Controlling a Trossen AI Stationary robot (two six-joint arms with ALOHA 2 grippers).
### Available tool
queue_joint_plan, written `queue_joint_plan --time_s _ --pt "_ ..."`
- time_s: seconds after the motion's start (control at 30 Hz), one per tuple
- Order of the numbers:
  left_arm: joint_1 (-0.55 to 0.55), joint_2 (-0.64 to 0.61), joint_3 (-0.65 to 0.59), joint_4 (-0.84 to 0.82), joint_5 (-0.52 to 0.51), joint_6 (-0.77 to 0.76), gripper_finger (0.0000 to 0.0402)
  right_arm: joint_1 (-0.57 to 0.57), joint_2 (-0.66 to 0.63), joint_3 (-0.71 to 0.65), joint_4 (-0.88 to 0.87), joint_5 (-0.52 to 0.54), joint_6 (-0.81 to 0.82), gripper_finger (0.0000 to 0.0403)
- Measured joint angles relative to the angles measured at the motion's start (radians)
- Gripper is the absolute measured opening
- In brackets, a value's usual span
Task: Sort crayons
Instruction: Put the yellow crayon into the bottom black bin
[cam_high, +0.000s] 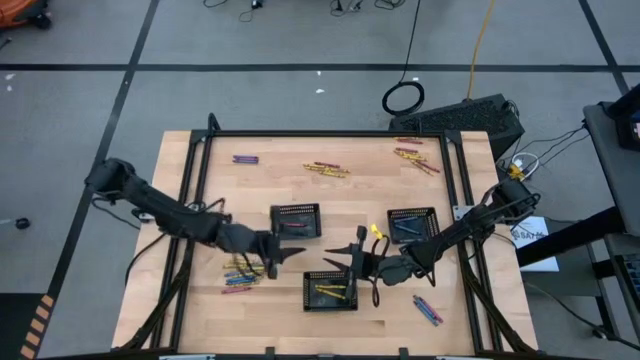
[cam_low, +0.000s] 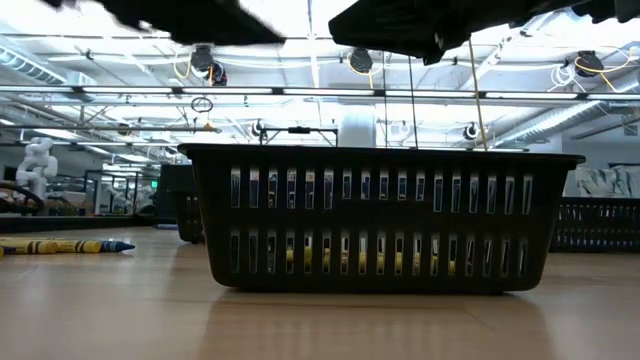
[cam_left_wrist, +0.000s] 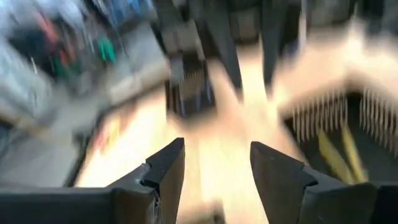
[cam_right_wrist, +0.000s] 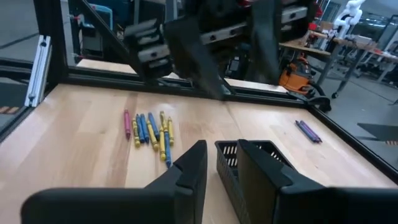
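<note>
Three black mesh trays stand mid-table: a far left one, a far right one, and a near one with yellow crayons lying in it. Loose crayons lie in a heap left of the near tray. My left gripper hovers open between that heap and the near tray, nothing between its fingers. My right gripper hangs over the near tray's far right corner, open by a narrow gap with nothing in it.
More crayons lie at the far side, far left, far right and near right. A dark frame borders the tabletop. In the low view blue and yellow crayons lie left of the near tray.
</note>
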Motion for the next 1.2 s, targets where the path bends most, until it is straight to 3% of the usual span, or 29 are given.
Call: queue_joint_plan --time_s 0.07,0.2,0.4,0.57,0.77,0.97,1.2 --pt "-0.038 -0.002 0.091 -0.316 -0.061 -0.110 0.0182 0.000 0.000 0.000 -0.004 0.000 0.000 0.0073" --pt "-0.106 -0.005 0.196 -0.771 -0.050 -0.459 0.0182 0.000 0.000 0.000 -0.020 0.000 0.000 0.0073" --pt "-0.264 -0.023 0.122 -1.090 0.028 -0.920 0.0182 0.000 0.001 0.000 -0.022 -0.001 -0.001 0.0073" --pt "-0.400 -0.062 0.009 -1.096 0.017 -1.179 0.0182 0.000 0.001 0.000 -0.022 -0.003 0.005 0.0073" --pt "-0.520 -0.150 -0.098 -1.061 0.017 -1.377 0.0182 0.000 0.001 0.000 -0.022 -0.003 0.007 0.0073" --pt "-0.601 -0.236 -0.188 -1.028 0.018 -1.482 0.0182 -0.004 0.001 0.000 -0.016 -0.004 0.007 0.0073" --pt "-0.606 -0.247 -0.286 -0.944 0.035 -1.536 0.0182 -0.023 0.001 0.000 -0.013 -0.004 0.036 0.0073"
